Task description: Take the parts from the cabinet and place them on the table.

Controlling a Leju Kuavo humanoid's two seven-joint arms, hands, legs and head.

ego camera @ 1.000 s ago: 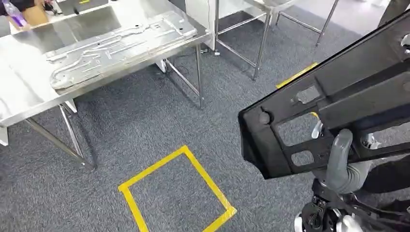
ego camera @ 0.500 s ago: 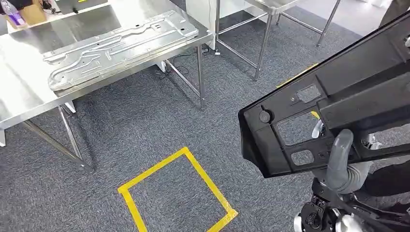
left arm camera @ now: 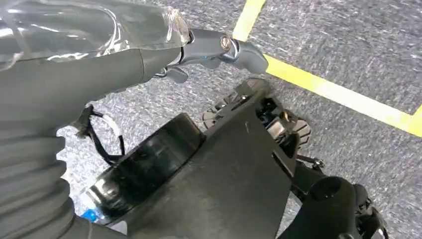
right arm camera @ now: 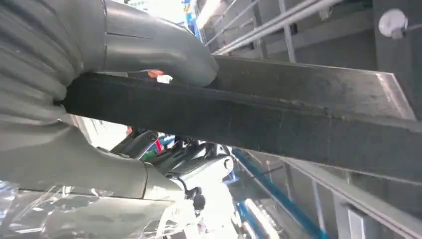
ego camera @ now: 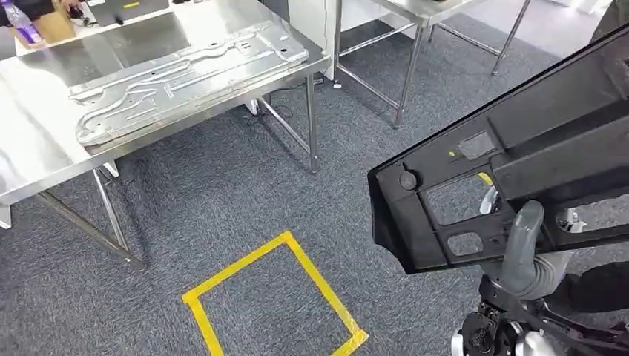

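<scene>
Black moulded plastic part across the right side of the head view — long, flat, pierced with rectangular cut-outs and one round boss near its lower end, tilted up toward the far right and carried in the air well apart from the bench. Gripped from beneath by the right hand, thick grey thumb curled up over the part's lower rail, ribbed grey cover just below. Stainless-steel bench at far left, shiny, on thin angled legs; pressed metal panel lying flat on it, silver, ribbed with raised channels. Grey speckled carpet underneath, yellow tape square marked on it.

Left wrist view: left hand hanging over the same carpet and tape, dark fingers stretched out and holding nothing, clear wrinkled film over the grey wrist cover.

Right wrist view: same part seen edge-on — a dark, slightly rough slab with a brighter bevelled rim — clamped between the smooth grey thumb on one face and the smooth grey fingers on the other. Metal rack rails behind, blurred.
</scene>
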